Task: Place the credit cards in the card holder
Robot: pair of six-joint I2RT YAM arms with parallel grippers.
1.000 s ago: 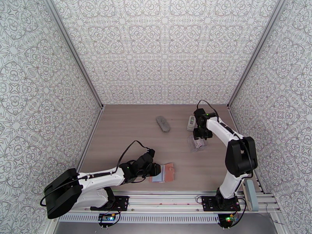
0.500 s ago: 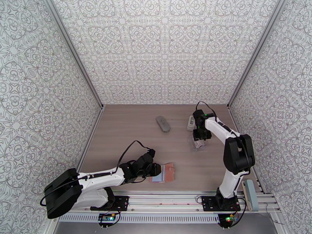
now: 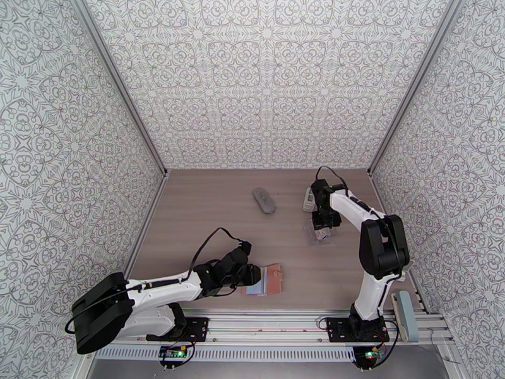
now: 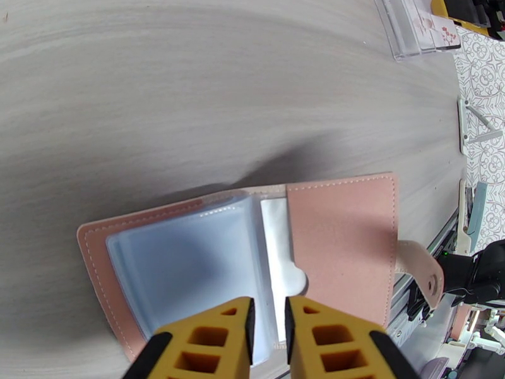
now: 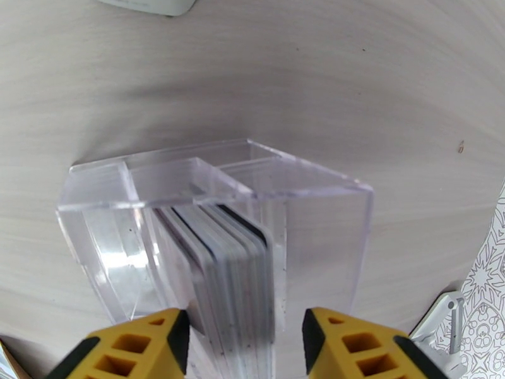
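Note:
A pink card holder [image 3: 273, 278] lies open near the front edge of the table, its clear sleeves [image 4: 189, 260] fanned to the left. My left gripper [image 4: 268, 323] is at its near edge, jaws almost together on the edge of the sleeves; it also appears from above [image 3: 252, 275]. The credit cards [image 5: 237, 266] stand as a stack on edge inside a clear acrylic stand [image 5: 303, 203], seen from above at the right [image 3: 315, 235]. My right gripper [image 5: 246, 336] hangs over the stand, open, one finger on each side of the stack with gaps between.
A grey oblong pouch [image 3: 264, 199] lies mid-table at the back. A small white device [image 3: 308, 198] sits just behind the acrylic stand. A blue-grey block [image 3: 404, 315] rests on the rail at the front right. Patterned walls enclose the table on three sides.
The right gripper has drawn in slightly over the acrylic stand and its jaws have narrowed around the cards. The left arm and the card holder have not moved.

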